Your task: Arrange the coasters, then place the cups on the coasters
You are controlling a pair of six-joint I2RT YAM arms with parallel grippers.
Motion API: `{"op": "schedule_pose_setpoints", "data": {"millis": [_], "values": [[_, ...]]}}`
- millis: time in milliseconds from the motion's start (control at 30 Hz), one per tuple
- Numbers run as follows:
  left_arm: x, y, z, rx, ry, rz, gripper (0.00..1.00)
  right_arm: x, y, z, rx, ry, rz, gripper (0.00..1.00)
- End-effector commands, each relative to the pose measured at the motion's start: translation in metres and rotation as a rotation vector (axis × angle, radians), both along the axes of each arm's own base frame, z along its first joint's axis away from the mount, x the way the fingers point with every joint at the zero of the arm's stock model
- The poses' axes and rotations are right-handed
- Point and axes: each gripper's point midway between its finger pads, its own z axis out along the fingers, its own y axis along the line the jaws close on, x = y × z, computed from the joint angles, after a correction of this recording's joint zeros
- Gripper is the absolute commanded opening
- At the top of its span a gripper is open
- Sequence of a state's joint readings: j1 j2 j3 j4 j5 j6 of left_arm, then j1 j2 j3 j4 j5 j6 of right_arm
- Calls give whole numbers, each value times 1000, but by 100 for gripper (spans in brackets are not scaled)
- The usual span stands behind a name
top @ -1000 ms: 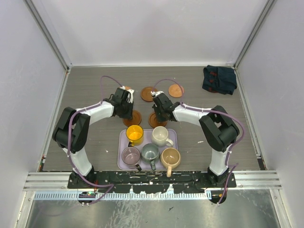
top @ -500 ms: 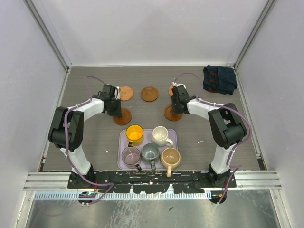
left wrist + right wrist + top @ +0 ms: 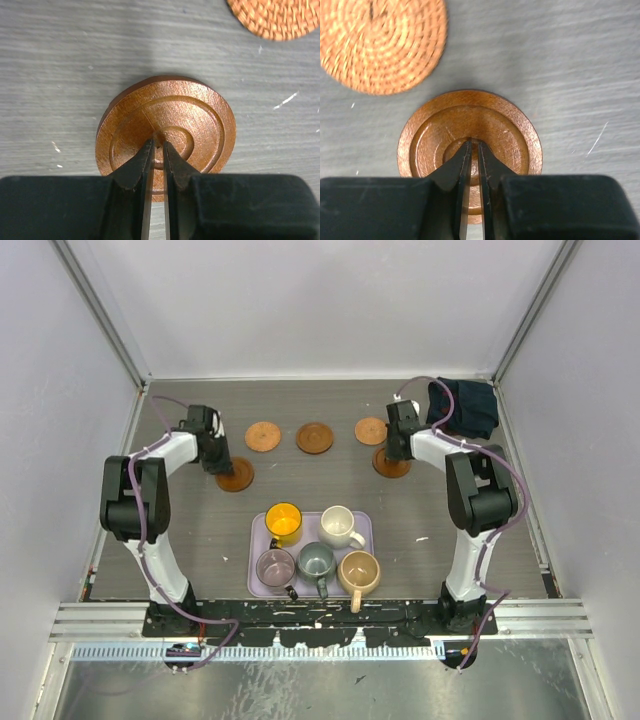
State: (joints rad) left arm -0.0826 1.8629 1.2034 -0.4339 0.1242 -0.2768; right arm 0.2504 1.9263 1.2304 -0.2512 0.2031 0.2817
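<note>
Both closed up, your left pincer [image 3: 156, 146] is pinning the nine-o'clock coaster [image 3: 200, 120], your right pincer [image 3: 470, 146] the three-o'clock coaster [image 3: 492, 122]. You are likely lining them up.

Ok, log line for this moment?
step: arranging | left gripper: shut, tips on left coaster | right gripper: shut, tips on right coaster | three other coasters: far row | cups: all five on tray

Even, bright overhead light, soft shadows; the right wrist view's woven coaster [image 3: 380, 42] is slightly blurred.
</note>
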Motion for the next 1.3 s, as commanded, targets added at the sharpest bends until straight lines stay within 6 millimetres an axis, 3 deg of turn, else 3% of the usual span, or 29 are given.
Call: {"op": "schedule_pose_setpoints", "data": {"millis": [0, 267, 400, 633, 733, 967, 1267], "values": [[2, 31, -20, 40, 88, 66, 14, 6, -44, -18, -110, 74, -93, 17], [37, 65, -18, 27, 84, 146, 17, 46, -90, -20, -136, 64, -204, 16], [59, 80, -13, 23, 64, 167, 19, 66, -98, -25, -129, 66, -217, 16], [80, 79, -12, -18, 40, 161, 21, 75, -76, -29, -41, 56, -168, 14], [86, 79, -11, -24, 27, 164, 22, 76, -57, -33, 13, 61, -105, 13], [98, 73, -5, -63, -2, 158, 28, 83, -31, -34, -6, 57, 8, 11], [105, 72, -5, -71, -6, 153, 32, 86, -12, -36, -15, 75, 79, 9]]}}
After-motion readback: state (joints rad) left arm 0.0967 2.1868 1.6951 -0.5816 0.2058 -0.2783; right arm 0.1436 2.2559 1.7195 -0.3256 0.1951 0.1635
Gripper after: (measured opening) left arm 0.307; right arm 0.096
